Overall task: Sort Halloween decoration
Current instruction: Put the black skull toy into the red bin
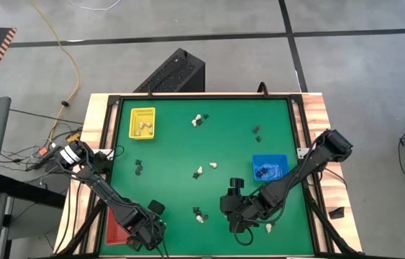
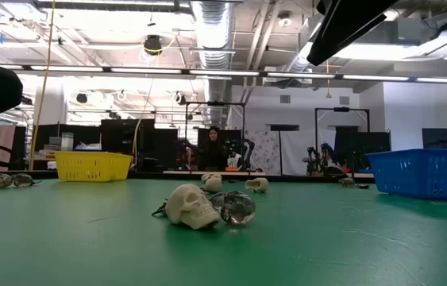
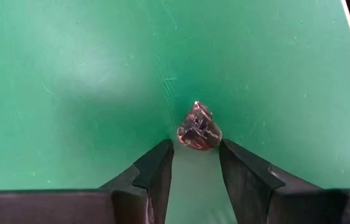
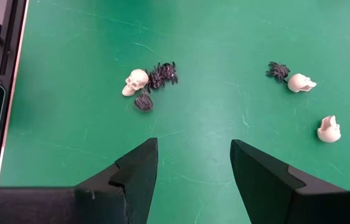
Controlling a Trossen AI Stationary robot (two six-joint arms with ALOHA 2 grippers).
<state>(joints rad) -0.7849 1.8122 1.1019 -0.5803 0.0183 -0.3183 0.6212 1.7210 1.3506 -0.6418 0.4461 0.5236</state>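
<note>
Reaching in from the table's left edge, the left arm bends down toward the near left corner, where the left gripper (image 1: 147, 229) sits low over the green mat (image 1: 209, 144), just beside the red tray (image 1: 114, 229). In the left wrist view its fingers (image 3: 153, 171) stand partly apart with a small dark shiny trinket (image 3: 199, 127) lodged right at their tips; whether the tips truly pinch it or only flank it is hard to tell, though it sits between them and looks touched on both sides.

The right arm comes in from the right edge and slants across to the near middle of the mat. The right gripper (image 4: 193, 165) hangs there with its jaws wide and nothing between them. Ahead of it in the right wrist view lies a cream skull (image 4: 135, 81) touching a cluster of black spiders (image 4: 161, 74), and farther off another black spider (image 4: 278, 71) beside a second skull (image 4: 301, 82), with a third skull (image 4: 329, 129) lying apart.

More trinkets are scattered over the mat in small groups. The yellow tray (image 1: 143, 123) at the far left holds cream pieces, and the blue tray (image 1: 269, 167) at the right holds dark ones. In the low view a skull (image 2: 192, 206) lies beside a clear shiny piece (image 2: 238, 208).

No readable writing or labels show on the trays or arms.
</note>
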